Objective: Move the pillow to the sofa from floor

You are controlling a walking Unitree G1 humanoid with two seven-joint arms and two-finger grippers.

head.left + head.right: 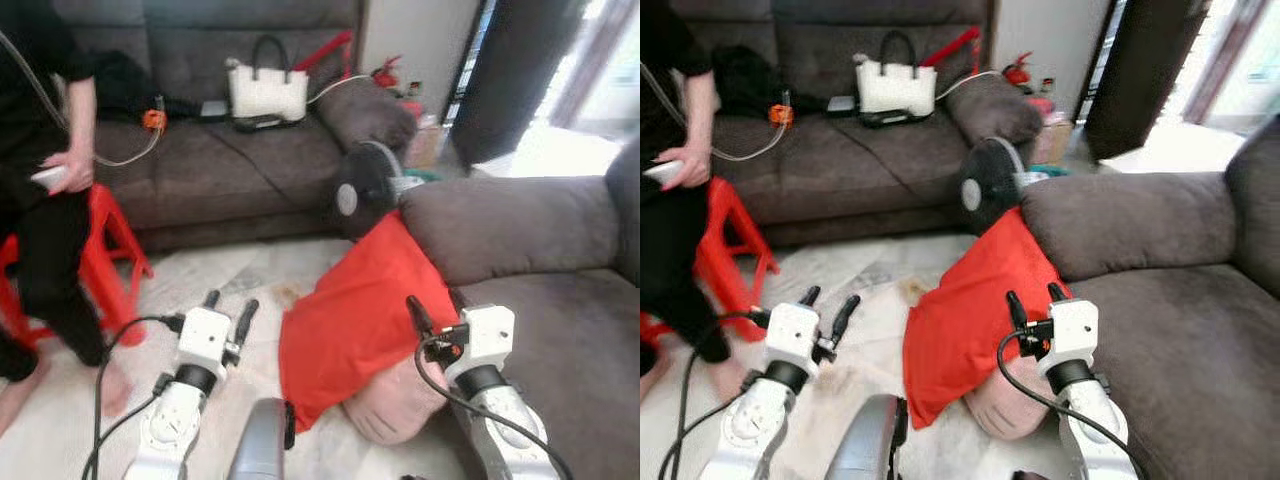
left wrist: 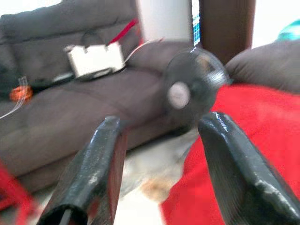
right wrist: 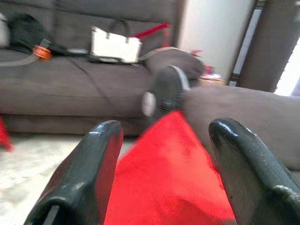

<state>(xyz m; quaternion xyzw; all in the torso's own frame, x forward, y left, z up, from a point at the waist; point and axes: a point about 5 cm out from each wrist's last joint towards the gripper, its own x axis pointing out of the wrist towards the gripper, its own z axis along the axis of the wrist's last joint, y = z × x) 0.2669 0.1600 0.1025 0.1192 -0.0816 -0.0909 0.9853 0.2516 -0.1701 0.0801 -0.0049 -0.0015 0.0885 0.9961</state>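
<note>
Leaning against the sofa (image 1: 520, 230) armrest, the red pillow (image 1: 360, 310) rests with its lower end on the floor (image 1: 200, 280). Right tool (image 1: 432, 312): fingers spread, empty, at the pillow's right edge. Left tool (image 1: 228, 310): fingers spread, empty, just left of the pillow. A fan (image 1: 362, 185) stands behind; a person (image 1: 45, 200) sits on a red stool (image 1: 105, 250) at left.

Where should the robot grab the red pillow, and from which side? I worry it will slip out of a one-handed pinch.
Probably both side edges at once. The red pillow leans against the sofa arm, its long edges facing each gripper. The left gripper and right gripper, both open, already flank it; closing inward from both sides looks safer than one corner pinch.
</note>
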